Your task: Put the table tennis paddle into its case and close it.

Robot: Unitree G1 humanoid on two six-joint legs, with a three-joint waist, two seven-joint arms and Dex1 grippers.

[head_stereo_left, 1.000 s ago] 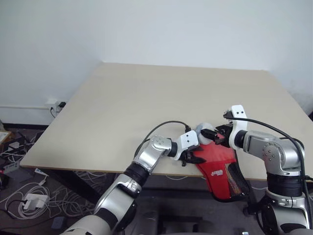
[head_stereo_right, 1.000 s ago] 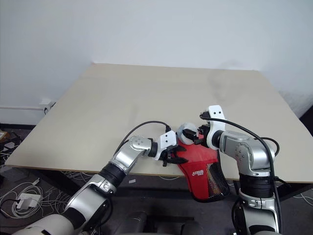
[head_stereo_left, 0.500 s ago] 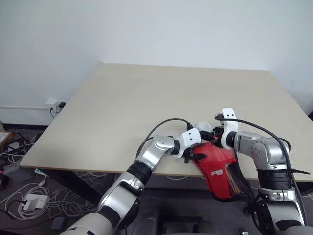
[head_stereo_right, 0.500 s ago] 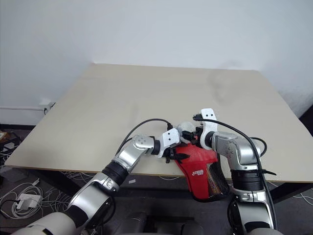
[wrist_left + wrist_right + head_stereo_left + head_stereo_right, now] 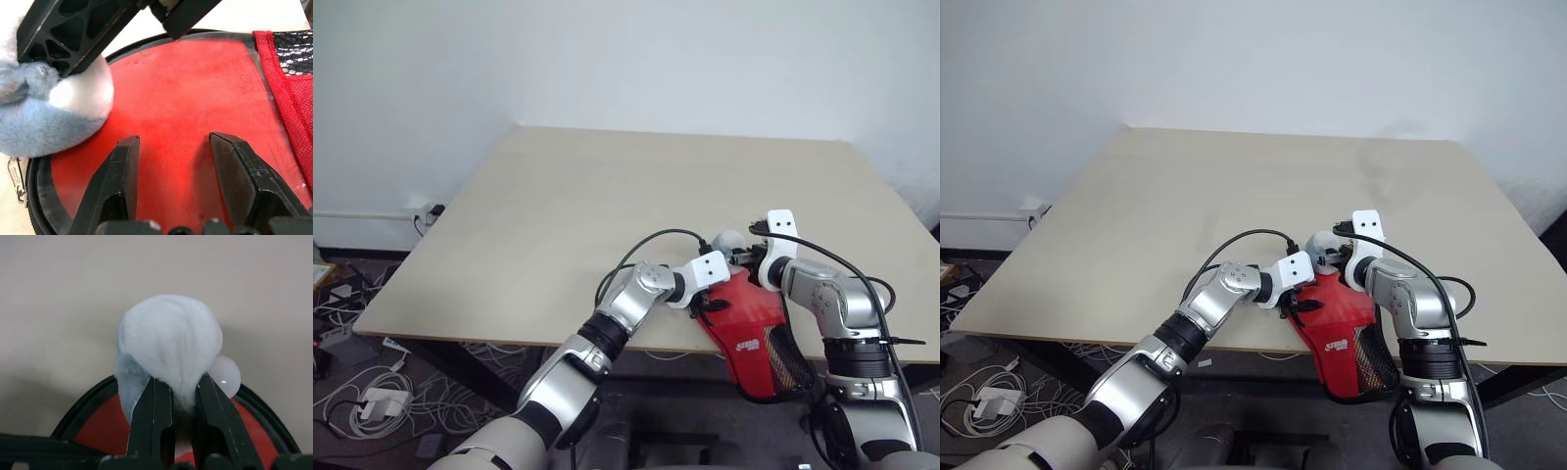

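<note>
The red case [image 5: 749,318] lies flat at the table's near edge, its black mesh pocket [image 5: 788,364] hanging over the edge. The paddle is hidden. My left gripper [image 5: 173,139] is open, its fingers spread on the case's smooth red face [image 5: 195,98] with nothing between them. A fluffy white and pale grey ball [image 5: 168,335] sits at the case's rounded far end, and my right gripper [image 5: 182,379] is shut on its fluff. In the left wrist view the same fluffy ball [image 5: 44,122] shows with the right gripper's black fingers [image 5: 73,29] on it. A small smooth white ball [image 5: 226,376] rests against the fluffy one.
The tan table [image 5: 656,186] stretches bare behind the case. A silver zip pull [image 5: 14,171] lies at the case's rim. Both arms crowd the near right edge [image 5: 558,343]. Cables lie on the floor at the left [image 5: 372,392].
My right gripper has moved in and shut on the fluffy ball, which now sits a little farther back. My left gripper has moved a little to the right and back over the case, still open.
</note>
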